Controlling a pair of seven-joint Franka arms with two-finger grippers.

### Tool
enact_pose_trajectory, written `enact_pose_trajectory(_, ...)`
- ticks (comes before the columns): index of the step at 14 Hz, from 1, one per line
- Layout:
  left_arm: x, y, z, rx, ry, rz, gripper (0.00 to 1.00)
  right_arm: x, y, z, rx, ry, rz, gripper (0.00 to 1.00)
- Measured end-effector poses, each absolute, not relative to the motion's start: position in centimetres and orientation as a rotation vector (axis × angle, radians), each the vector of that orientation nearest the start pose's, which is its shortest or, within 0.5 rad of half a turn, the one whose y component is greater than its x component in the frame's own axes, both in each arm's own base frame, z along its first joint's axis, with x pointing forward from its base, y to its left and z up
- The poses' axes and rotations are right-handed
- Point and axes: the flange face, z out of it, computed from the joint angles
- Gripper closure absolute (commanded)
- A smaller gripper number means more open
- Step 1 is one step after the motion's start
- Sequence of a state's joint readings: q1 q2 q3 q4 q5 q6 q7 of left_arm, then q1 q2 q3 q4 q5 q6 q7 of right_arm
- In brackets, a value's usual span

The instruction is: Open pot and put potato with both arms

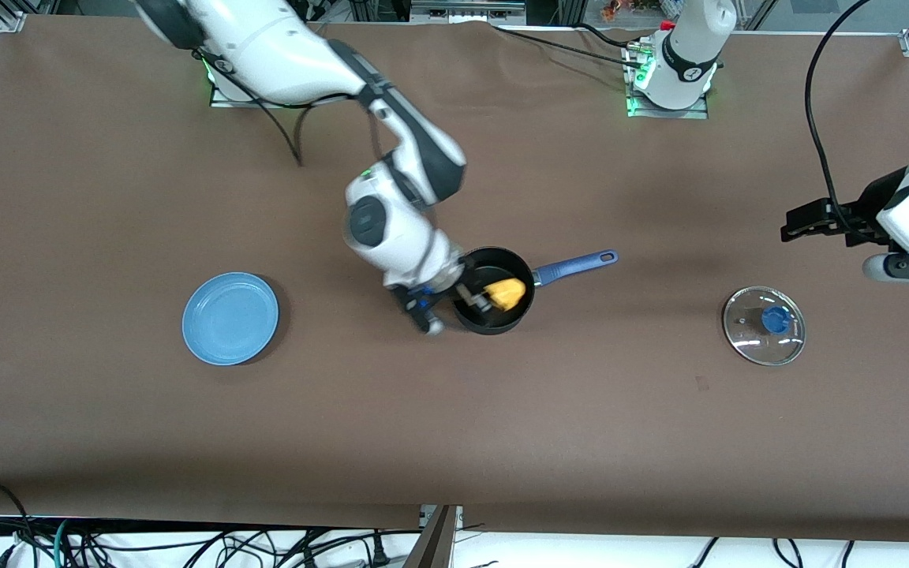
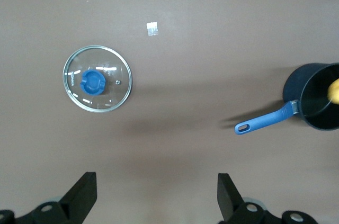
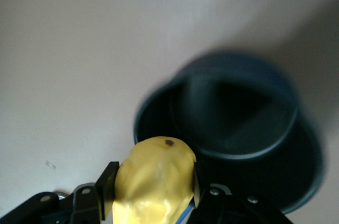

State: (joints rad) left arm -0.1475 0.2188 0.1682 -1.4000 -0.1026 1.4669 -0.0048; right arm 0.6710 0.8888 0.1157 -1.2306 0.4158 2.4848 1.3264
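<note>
The black pot [image 1: 494, 315] stands open in the middle of the table, its blue handle [image 1: 577, 267] pointing toward the left arm's end. My right gripper [image 1: 494, 298] is shut on the yellow potato [image 1: 508, 293] and holds it over the pot's opening; in the right wrist view the potato [image 3: 153, 181] fills the space between the fingers with the pot [image 3: 233, 128] just past it. The glass lid [image 1: 764, 325] with its blue knob lies flat on the table toward the left arm's end. My left gripper [image 2: 156, 195] is open and empty, up in the air over the table beside the lid [image 2: 97, 86].
A light-blue plate [image 1: 230, 318] lies on the table toward the right arm's end. A small white scrap [image 2: 152, 29] lies on the brown cloth near the lid. The pot [image 2: 316, 97] also shows in the left wrist view.
</note>
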Motion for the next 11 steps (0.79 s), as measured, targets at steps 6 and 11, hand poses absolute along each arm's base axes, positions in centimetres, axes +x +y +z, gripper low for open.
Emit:
enact_pose_trajectory(6, 61.0, -1.2, 55.7, -3.187, -0.101, 0.297, 0.0, 59.0, 51.9, 27.4, -2.437, 1.149, 0.216, 0.01)
enact_pose_trajectory(11, 61.0, -1.3, 55.6, -3.186, -0.098, 0.3, 0.0, 63.8, 43.6, 33.9, -2.668, 1.046, 0.086, 0.0)
